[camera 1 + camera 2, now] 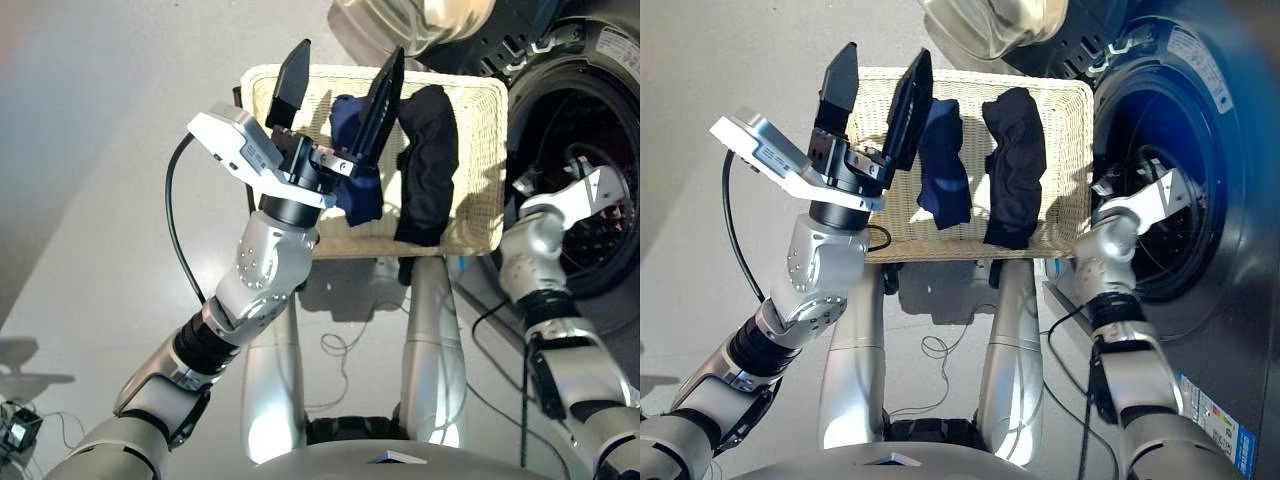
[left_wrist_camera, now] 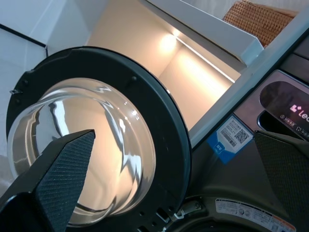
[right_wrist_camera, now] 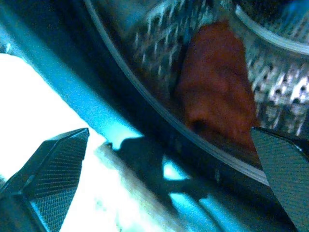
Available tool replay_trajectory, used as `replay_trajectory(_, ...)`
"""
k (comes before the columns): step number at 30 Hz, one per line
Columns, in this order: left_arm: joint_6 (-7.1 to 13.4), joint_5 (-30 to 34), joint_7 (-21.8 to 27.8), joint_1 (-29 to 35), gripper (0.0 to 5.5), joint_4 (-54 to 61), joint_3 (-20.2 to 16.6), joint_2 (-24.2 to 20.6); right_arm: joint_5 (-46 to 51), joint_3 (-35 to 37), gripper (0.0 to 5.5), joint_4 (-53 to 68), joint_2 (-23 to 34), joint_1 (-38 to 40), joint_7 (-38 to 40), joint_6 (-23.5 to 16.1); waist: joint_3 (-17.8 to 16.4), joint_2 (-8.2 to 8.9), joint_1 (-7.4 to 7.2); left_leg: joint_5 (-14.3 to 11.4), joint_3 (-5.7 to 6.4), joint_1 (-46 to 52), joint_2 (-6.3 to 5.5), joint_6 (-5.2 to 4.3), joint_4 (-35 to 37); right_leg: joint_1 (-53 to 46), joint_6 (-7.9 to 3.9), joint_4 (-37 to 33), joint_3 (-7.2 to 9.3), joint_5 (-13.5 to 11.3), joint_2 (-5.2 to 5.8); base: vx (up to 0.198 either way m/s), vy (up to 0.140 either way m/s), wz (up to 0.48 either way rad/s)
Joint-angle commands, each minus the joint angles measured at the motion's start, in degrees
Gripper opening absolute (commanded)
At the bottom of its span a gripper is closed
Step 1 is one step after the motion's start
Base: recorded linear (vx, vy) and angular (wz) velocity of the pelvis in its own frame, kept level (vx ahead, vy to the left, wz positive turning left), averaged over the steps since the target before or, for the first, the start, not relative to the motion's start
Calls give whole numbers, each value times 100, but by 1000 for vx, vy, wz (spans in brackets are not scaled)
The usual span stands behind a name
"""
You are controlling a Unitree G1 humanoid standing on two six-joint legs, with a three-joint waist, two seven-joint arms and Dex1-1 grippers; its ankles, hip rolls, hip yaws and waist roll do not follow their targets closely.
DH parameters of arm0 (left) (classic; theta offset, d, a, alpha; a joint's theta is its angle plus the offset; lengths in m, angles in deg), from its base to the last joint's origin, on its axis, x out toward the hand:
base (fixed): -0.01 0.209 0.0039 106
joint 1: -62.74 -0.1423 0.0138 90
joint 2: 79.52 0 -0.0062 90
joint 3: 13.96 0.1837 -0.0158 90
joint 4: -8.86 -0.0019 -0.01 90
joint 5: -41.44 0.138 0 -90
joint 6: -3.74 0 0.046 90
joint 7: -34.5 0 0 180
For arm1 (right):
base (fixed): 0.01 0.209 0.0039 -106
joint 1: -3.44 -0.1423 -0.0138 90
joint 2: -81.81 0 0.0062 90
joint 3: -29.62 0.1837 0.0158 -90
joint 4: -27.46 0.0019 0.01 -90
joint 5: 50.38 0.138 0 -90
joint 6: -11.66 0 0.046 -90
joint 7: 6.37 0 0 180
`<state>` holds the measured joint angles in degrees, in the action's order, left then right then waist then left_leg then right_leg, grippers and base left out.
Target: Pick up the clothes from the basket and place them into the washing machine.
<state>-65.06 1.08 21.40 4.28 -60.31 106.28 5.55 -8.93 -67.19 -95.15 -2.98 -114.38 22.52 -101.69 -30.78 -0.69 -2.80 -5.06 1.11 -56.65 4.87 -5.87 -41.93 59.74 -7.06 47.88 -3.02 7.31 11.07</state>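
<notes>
Two garments left in the basket, one in the drum.
Navy garment and black garment lie side by side, long axes near-to-far; the coral-red garment sits inside the washing machine. Left hand and right hand both spread, empty.

— What are the arms made of?

— Shiny silver shells with rounded joints. The left arm has small dark screw holes dotted over the segment just behind the wrist, and black ribbed rings between its segments.

— And at the hands?

— The left gripper has two flat black tapered fingers with a fine woven texture on the inner faces. A white boxy housing sits at its wrist, and a black cable loops back from it.

— The other side?

— The right arm is the same silver, with a black band and a thin black cable behind the wrist, and a white bracket at the wrist.
</notes>
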Motion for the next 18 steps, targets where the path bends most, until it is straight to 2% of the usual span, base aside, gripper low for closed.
replay_trajectory(1,269,215,-16,22,550,350,-110,48,-531,-61,550,732,30,60,-174,-333,98,47,-67,-560,-244,431,-34,149,-194,-233,118,-68,21,192,-99,0,0,0)
replay_trajectory(8,136,269,-131,-280,550,-244,-172,2,-981,-596,550,2213,-39,555,-651,-188,98,161,-122,-519,-252,434,1,174,-177,-230,130,-104,22,146,-108,0,0,0)
replay_trajectory(10,22,435,-220,-423,550,-709,-153,-3,-1565,-745,550,2810,173,631,-679,-46,98,227,-149,-514,-253,441,10,177,-190,-235,129,-100,13,135,-123,0,0,0)
replay_trajectory(14,-35,536,-460,-589,550,-1310,-148,161,-2112,-858,550,3372,336,640,-596,62,98,299,-181,-498,-258,455,25,176,-180,-243,126,-103,20,123,-124,0,0,0)
replay_trajectory(15,-182,827,-669,-596,550,-1821,-75,207,-2745,-968,550,3708,473,526,-407,197,98,346,-200,-491,-259,438,38,173,-196,-221,126,-74,19,123,-131,0,0,0)
replay_trajectory(18,-342,1384,-890,-487,550,-2483,56,215,-3676,-1070,550,4138,692,240,-116,412,98,387,-214,-505,-262,463,58,173,-221,-232,115,-39,9,144,-136,0,0,0)
